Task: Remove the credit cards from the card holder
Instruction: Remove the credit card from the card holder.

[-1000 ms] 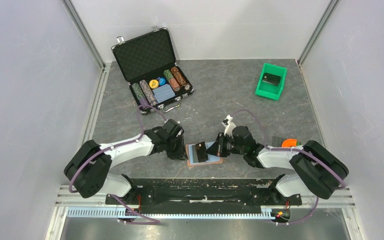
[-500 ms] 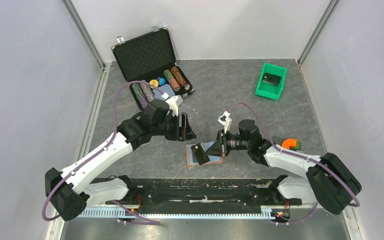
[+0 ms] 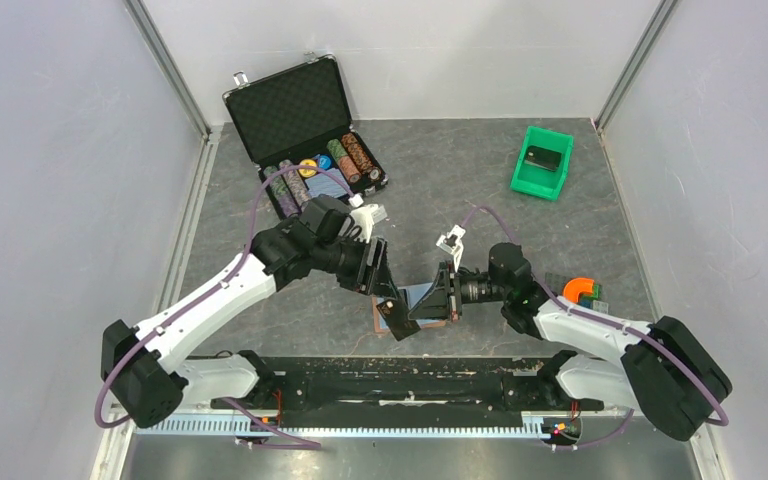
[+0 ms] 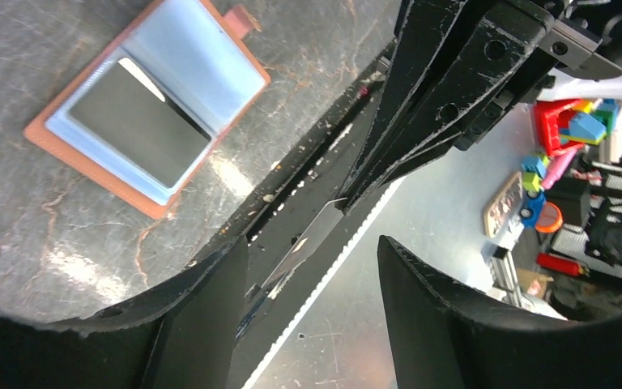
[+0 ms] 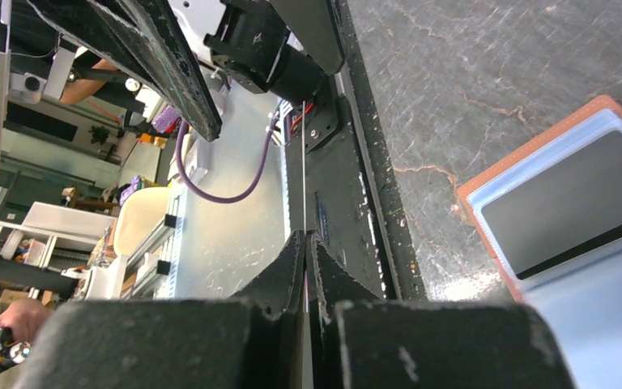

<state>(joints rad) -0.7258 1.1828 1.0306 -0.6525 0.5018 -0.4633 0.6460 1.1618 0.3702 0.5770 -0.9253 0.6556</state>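
Green bin (image 3: 523, 170), chip case (image 3: 290, 112) beyond holder (image 4: 201, 61)

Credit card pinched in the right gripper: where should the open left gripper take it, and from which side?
Grip the card by its free end, which juts past the shut fingertips of the right gripper. Bring the left gripper in end-on, opposite the right one, a finger on each flat face: the card is thin and sits edge-on between its open fingers.

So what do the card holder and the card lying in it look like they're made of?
Card holder: likely leather or imitation, matte tan-brown rim; smooth pale blue lining, perhaps vinyl. Credit card in it: probably plastic, dark grey, flat, with a soft sheen catching light.
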